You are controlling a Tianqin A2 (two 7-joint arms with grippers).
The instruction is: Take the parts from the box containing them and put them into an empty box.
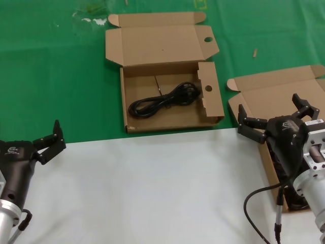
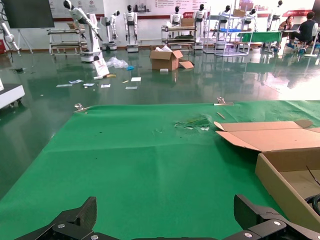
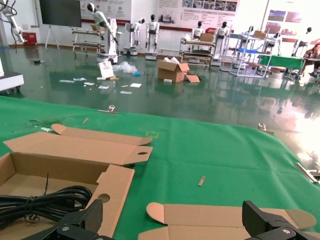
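Now between transfers: right pincer (image 1: 277,118) spread, empty, above source box (image 1: 254,104); one cable (image 1: 163,101) inside holed box (image 1: 213,109). Left pincer (image 1: 48,142) spread, far from holed box. Next: descend, pinch remaining cables (image 1: 277,152).

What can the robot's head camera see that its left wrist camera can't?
Only the head view shows the whole black power cable coiled in the holed box, the plain-lid box under the open right gripper, and the white sheet. Only the left wrist view shows the hall floor beyond the table. Both show the green cloth, the holed box and the open left gripper.
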